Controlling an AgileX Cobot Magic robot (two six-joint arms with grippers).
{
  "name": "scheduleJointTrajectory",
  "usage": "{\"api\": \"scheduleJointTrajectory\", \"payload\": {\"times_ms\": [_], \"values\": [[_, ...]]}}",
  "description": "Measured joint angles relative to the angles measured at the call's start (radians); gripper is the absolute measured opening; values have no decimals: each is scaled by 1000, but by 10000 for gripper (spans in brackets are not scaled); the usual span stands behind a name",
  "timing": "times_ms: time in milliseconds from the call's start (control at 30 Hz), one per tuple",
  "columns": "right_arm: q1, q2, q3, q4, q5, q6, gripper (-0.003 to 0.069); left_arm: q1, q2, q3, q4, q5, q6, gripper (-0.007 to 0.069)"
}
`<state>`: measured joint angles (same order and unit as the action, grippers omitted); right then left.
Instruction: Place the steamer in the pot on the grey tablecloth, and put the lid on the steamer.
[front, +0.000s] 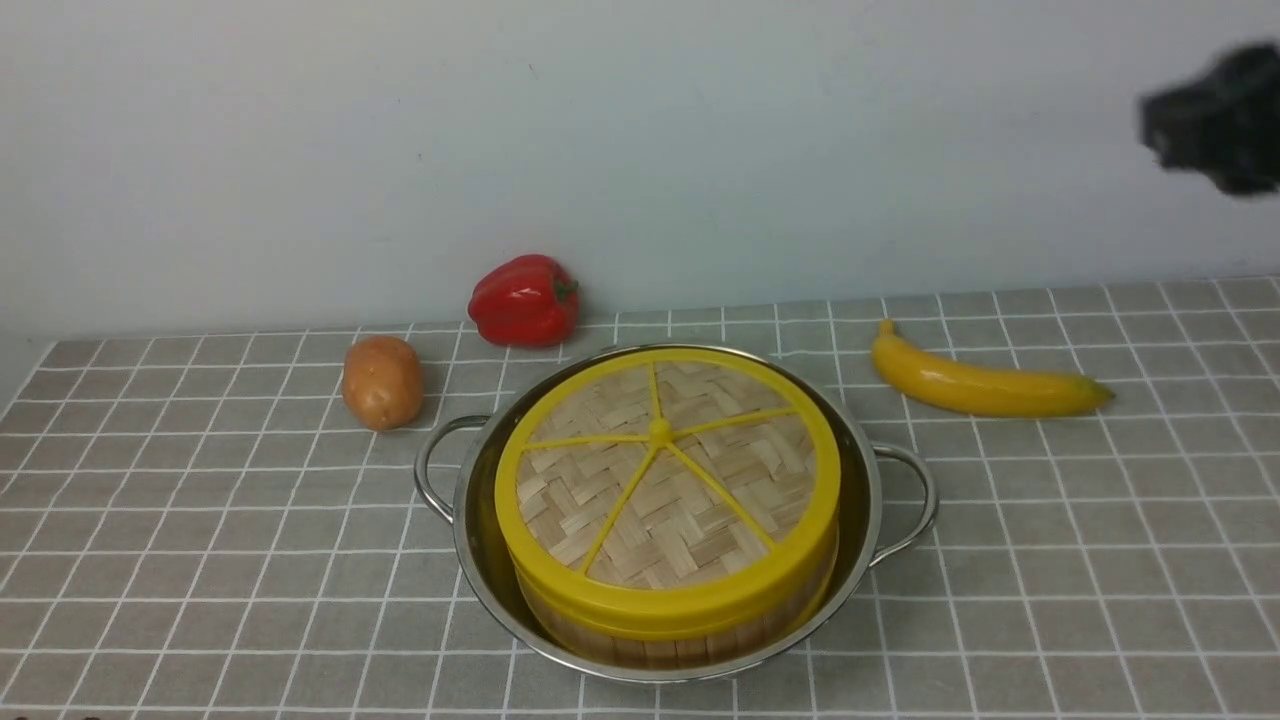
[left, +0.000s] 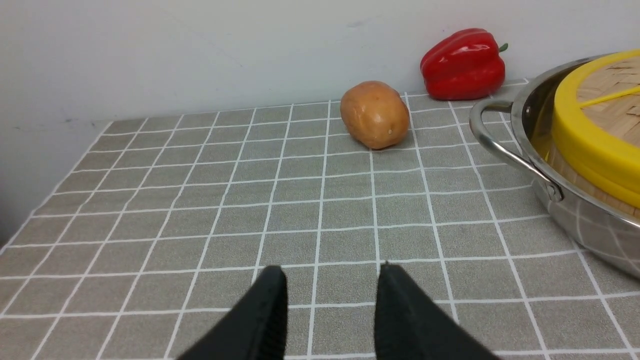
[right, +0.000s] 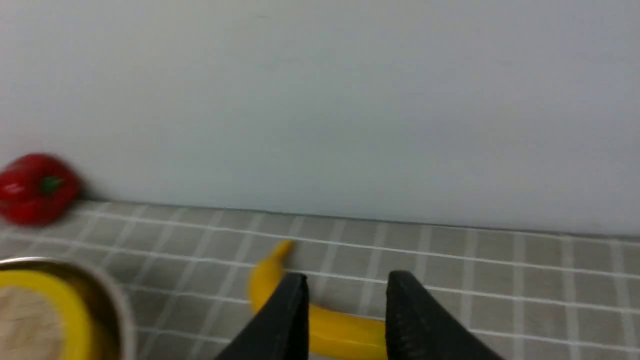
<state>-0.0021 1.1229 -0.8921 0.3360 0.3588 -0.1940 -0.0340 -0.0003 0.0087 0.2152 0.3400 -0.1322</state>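
Nearest on the grey tablecloth (front: 200, 560), the pot (front: 480, 560) holds the steamer (front: 680, 630), with the lid (front: 668, 480) seated flat on top. At ten o'clock from the pot lies a potato (front: 382, 382); at eleven, farther back, a red bell pepper (front: 524, 300); at two, a banana (front: 985, 385). The left tool (left: 330, 272) and the right tool (right: 346, 280) each stand spread, holding nothing.

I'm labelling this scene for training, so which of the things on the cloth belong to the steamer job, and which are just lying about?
Part of the job:
- steamer, sitting in the pot
- pot
- lid, on the steamer
- grey tablecloth

Just lying about:
- red pepper
- potato
- banana
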Motion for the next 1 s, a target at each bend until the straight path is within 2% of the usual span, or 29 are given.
{"api": "scheduleJointTrajectory", "payload": {"times_ms": [133,267,367,600,667,833,1000], "values": [[-131,-205,236,11,-228,28,240,0,0,0,0,0,0,243],[-181,-395,398,2,-307,33,240,0,0,0,0,0,0,243],[-187,-621,515,-29,-253,30,240,0,0,0,0,0,0,243],[-189,-847,717,-46,-49,32,240,0,0,0,0,0,-1,243],[-183,-895,758,-55,-35,32,240,0,0,0,0,0,-1,243],[-59,-1099,857,-103,-11,76,240,0,0,0,0,0,-1,243],[26,-1117,865,-148,32,101,240,0,0,0,0,0,-1,243]]}}
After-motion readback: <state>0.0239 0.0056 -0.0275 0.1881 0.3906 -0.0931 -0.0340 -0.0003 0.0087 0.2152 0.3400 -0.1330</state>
